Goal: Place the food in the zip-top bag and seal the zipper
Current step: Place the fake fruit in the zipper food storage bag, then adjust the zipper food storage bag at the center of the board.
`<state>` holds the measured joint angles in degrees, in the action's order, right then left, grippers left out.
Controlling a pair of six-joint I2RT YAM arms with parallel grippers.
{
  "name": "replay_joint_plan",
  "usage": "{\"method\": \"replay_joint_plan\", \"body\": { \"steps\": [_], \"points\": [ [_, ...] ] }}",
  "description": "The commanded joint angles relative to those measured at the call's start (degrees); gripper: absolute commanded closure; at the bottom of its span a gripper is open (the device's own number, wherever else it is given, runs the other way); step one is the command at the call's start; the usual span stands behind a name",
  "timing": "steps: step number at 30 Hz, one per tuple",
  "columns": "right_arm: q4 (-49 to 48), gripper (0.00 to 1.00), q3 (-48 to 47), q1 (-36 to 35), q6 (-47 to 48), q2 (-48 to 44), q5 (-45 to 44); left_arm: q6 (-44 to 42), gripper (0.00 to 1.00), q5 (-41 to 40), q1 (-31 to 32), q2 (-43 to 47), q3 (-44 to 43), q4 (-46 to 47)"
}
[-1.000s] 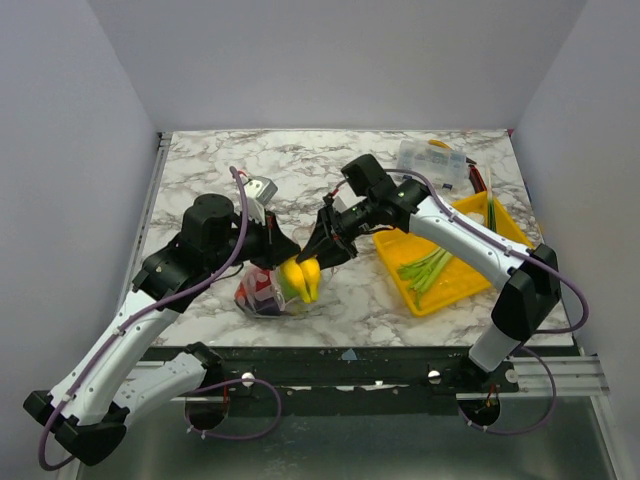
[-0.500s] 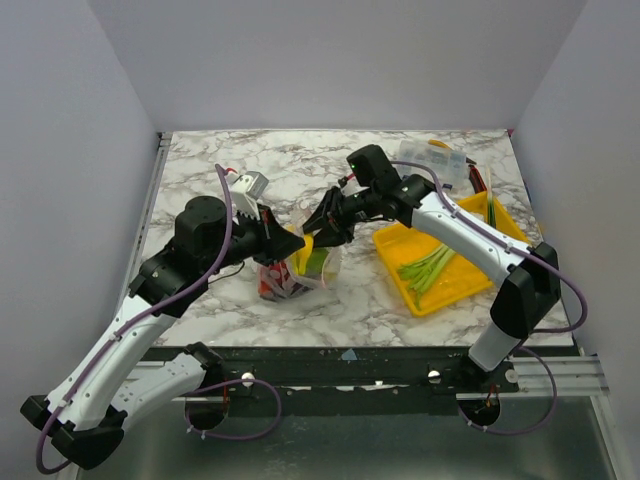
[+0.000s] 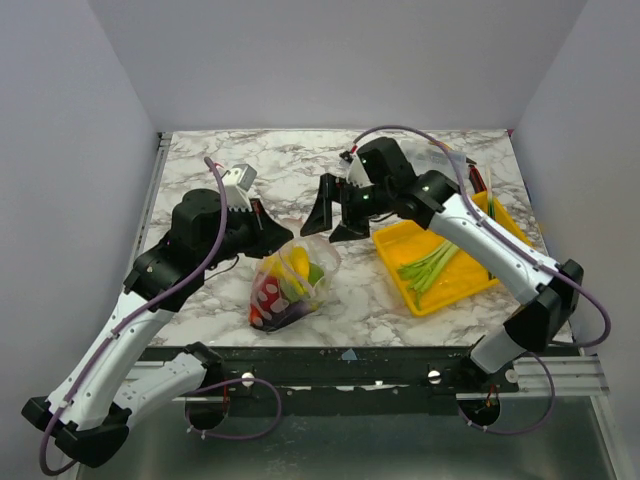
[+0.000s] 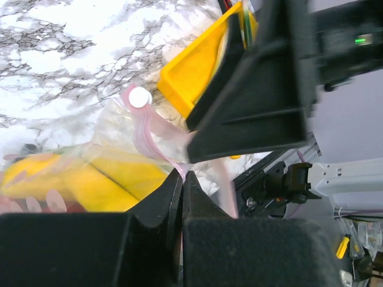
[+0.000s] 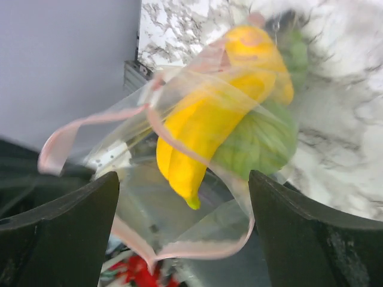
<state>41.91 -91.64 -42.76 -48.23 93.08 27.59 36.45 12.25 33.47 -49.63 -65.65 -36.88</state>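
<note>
The bag (image 3: 290, 288), food (image 3: 297, 265) inside, lies left of the tray (image 3: 460, 280), its zipper (image 4: 158, 128) pinched tight in the left end effector (image 4: 182, 176). The right end effector (image 3: 322, 232) gapes wide, empty; it should clamp the strip beside that pinch, then slide along.

The top camera looks down from high at the near edge over the whole surface (image 3: 200, 170). Both wrist cameras look from close range at the bag (image 3: 290, 285), which all three views share.
</note>
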Motion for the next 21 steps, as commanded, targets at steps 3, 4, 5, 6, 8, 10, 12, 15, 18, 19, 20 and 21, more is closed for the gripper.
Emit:
{"method": "replay_joint_plan", "body": {
  "steps": [3,4,5,6,8,10,12,15,18,19,20,21],
  "points": [
    [3.61,0.0,-1.17,-0.29,22.46,-9.75,-5.6,-9.52,1.0,6.92,-0.87,-0.81,-4.81,1.25],
    [1.97,0.0,0.03,-0.3,25.62,-11.17,-6.14,-11.25,1.0,8.59,-0.87,-0.98,-4.93,1.43],
    [-1.16,0.0,2.22,-0.3,27.77,-12.5,-7.04,-12.52,1.0,9.84,-0.94,-1.14,-5.16,1.35],
    [-3.63,0.0,3.95,-0.17,30.05,-13.89,-8.56,-13.81,1.0,11.19,-0.9,-1.32,-5.52,1.05],
    [-8.94,0.0,7.89,0.27,31.41,-15.73,-11.18,-15.87,1.0,13.72,-0.94,-1.38,-5.87,0.94],
    [-12.1,0.0,8.57,0.4,29.04,-14.81,-10.75,-16.58,1.0,14.61,-0.87,-1.48,-5.91,1.05],
    [-13.53,0.0,8.58,0.2,28.1,-12.94,-3.78,-15.95,1.0,14.54,-0.91,-1.68,-5.69,1.46],
    [-13.74,0.04,9.91,-1.01,27.4,-12.77,-3.37,-14.31,1.0,13.73,-0.89,-2.26,-5.76,1.79],
    [-15.52,0.24,12.85,-1.61,24.97,-14.26,-3.18,-12.26,1.0,12.28,-0.87,-2.66,-5.96,1.6],
    [-15.94,0.27,13.34,-2.3,24.34,-14.61,-3.45,-11.83,1.0,12.23,-0.88,-2.74,-6.05,1.59],
    [-16.19,0.3,13.69,-3.04,23.45,-14.92,-4.43,-11.36,1.0,12.13,-0.91,-2.68,-6.04,1.6],
    [-16.82,0.34,14.08,-3.88,22.65,-14.99,-5.41,-10.96,1.0,11.89,-0.89,-2.59,-6.05,1.62]
  ]
}}
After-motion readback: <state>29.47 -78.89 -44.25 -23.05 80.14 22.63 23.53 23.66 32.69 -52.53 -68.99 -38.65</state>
